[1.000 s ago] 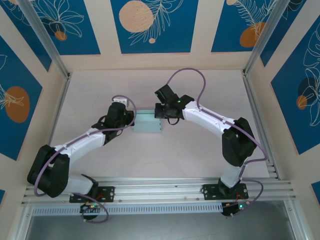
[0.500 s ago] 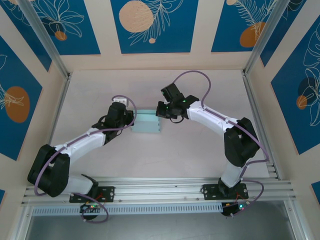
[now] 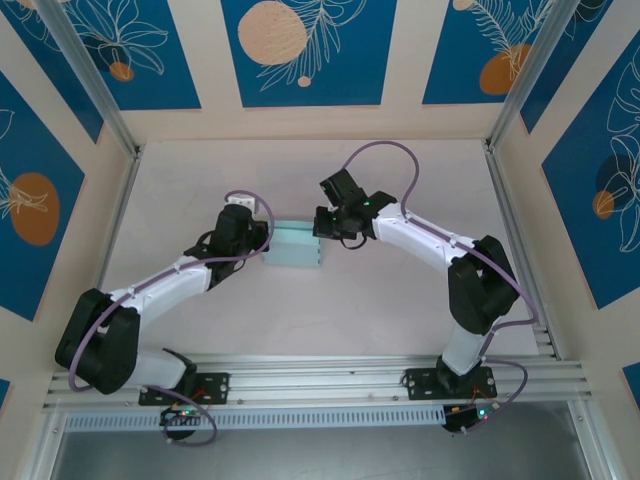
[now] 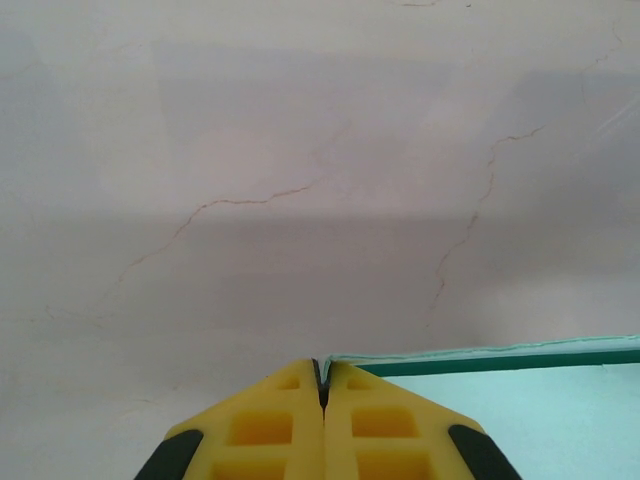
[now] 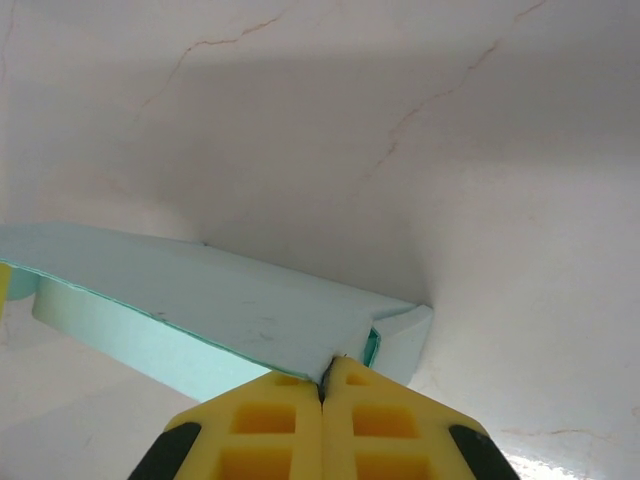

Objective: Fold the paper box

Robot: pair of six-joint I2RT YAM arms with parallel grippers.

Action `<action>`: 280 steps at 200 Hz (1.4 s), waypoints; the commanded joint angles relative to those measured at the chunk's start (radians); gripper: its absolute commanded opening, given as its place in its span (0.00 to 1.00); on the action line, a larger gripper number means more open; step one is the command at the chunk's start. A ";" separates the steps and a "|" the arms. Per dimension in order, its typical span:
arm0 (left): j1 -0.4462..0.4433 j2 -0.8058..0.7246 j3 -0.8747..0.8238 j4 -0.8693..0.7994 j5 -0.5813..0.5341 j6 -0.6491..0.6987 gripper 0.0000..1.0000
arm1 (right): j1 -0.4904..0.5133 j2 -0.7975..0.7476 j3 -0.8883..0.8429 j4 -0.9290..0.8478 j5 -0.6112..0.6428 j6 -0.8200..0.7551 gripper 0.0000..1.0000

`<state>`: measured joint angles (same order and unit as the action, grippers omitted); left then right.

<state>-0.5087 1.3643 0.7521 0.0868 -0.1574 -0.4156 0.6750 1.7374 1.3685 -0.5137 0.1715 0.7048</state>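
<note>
On the left, I read my left gripper (image 3: pixel 262 240) pinched shut on the left edge of the paper box (image 3: pixel 296 246). Centrally, this pale blue box spans the gap between both grippers. Rightward, my right gripper (image 3: pixel 322 226) is clamped on its right-hand flap.

No legible text, label, brand, number or sign in any view. Paper box (image 3: pixel 296 246): plain pale-blue card, unprinted. Wall panels (image 3: pixel 300 50): blue with orange discs and white leaf line-drawings, no lettering.
</note>
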 commanded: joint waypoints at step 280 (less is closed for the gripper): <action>-0.039 -0.089 -0.181 0.085 0.157 0.020 0.16 | 0.207 -0.052 -0.147 0.174 0.375 -0.174 0.05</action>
<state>-0.5220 1.2938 0.6025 0.1577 -0.1093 -0.3832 0.8513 1.7214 1.2522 -0.4583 0.5472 0.5510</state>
